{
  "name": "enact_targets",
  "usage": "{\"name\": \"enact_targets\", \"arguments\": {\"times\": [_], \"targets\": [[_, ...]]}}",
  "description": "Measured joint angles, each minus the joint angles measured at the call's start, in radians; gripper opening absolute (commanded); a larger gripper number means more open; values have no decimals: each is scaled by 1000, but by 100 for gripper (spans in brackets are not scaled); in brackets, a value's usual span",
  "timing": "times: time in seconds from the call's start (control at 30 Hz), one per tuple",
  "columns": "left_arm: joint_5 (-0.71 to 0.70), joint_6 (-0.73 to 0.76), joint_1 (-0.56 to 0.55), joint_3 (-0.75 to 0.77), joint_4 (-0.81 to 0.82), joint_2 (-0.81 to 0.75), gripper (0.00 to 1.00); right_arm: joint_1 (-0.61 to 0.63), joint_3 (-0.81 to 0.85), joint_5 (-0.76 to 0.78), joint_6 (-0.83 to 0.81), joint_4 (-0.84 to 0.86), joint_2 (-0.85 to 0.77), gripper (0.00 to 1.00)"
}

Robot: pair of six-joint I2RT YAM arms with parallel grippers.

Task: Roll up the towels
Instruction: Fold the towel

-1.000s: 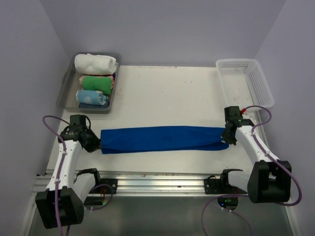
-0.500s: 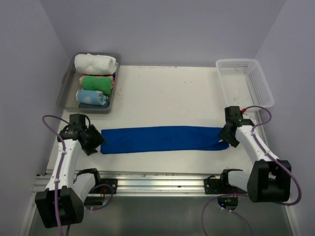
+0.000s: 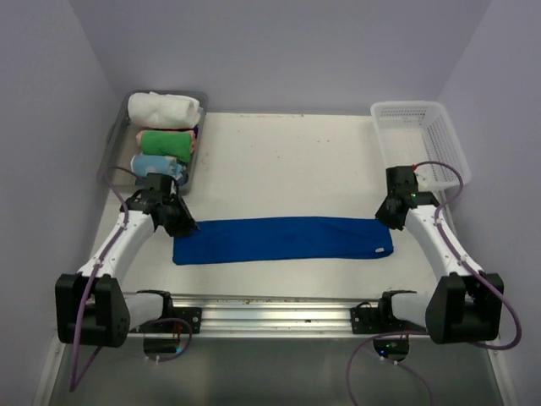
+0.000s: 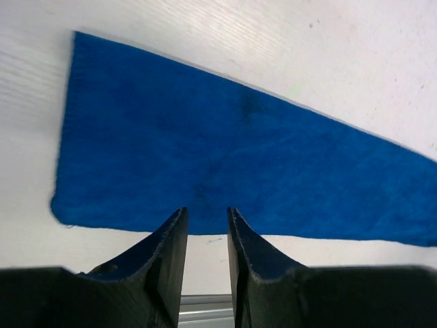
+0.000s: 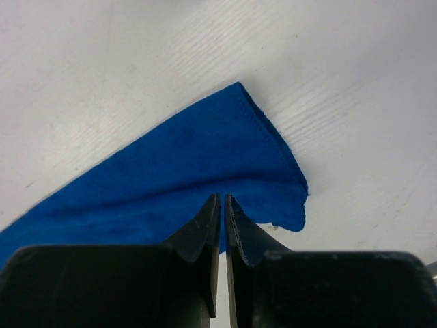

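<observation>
Scene: we look down on a white table (image 3: 287,161) with two arms bolted at its near edge.
Blue towel: the blue towel (image 3: 283,240) lies flat and unrolled as a long folded strip. It sits toward 6 o'clock on the table and runs from 9 o'clock to 3 o'clock.
White towel: the white towel (image 3: 165,107) sits rolled at the 12 o'clock end of a grey tray (image 3: 114,152), which stands at the table's 10 o'clock corner.
Tray's other rolls: a green towel (image 3: 165,141) lies next toward 6 o'clock. A pale blue dotted towel (image 3: 156,165) lies below it.
Left gripper: the left gripper (image 3: 184,222) hovers at the strip's 10 o'clock corner. In its wrist view we see the fingers parted with nothing between them, and the cloth lies flat beneath.
Right gripper: the right gripper (image 3: 387,213) hangs at the strip's 2 o'clock corner. Its fingers are drawn almost together, with only a slit between them and no cloth caught in it.
Basket: a white basket (image 3: 420,139) stands at the table's 2 o'clock corner, well apart from the strip.
</observation>
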Motion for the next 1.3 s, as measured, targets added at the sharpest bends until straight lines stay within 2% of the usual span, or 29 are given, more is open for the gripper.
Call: {"name": "enact_targets", "arguments": {"times": [0.2, 0.37, 0.43, 0.57, 0.7, 0.8, 0.83, 0.87, 1.07, 1.17, 1.3], "targets": [[28, -19, -40, -44, 97, 109, 32, 0, -8, -49, -8, 26, 188, 11], [22, -21, -40, -69, 112, 214, 33, 0, -41, -57, -3, 45, 313, 13], [11, -19, -40, -69, 112, 253, 30, 0, -45, -56, 1, 45, 335, 13], [13, -12, -19, -58, 101, 297, 28, 0, -51, -54, 11, 49, 325, 15], [63, -1, 56, -58, 99, 311, 28, 0, -69, -44, 23, 49, 294, 19], [74, 6, 114, -58, 98, 312, 28, 0, -90, -43, 31, 43, 235, 37], [74, 6, 126, -58, 97, 312, 28, 0, -95, -41, 34, 40, 204, 45], [73, 6, 133, -58, 97, 312, 28, 0, -98, -38, 37, 38, 167, 48], [72, 6, 147, -58, 96, 311, 28, 0, -98, -16, 51, 0, -27, 50], [72, 6, 150, -58, 96, 311, 28, 0, -104, -19, 72, -30, -40, 52], [73, 7, 150, -58, 96, 311, 28, 0, -165, -22, 114, -55, -56, 59]]}}
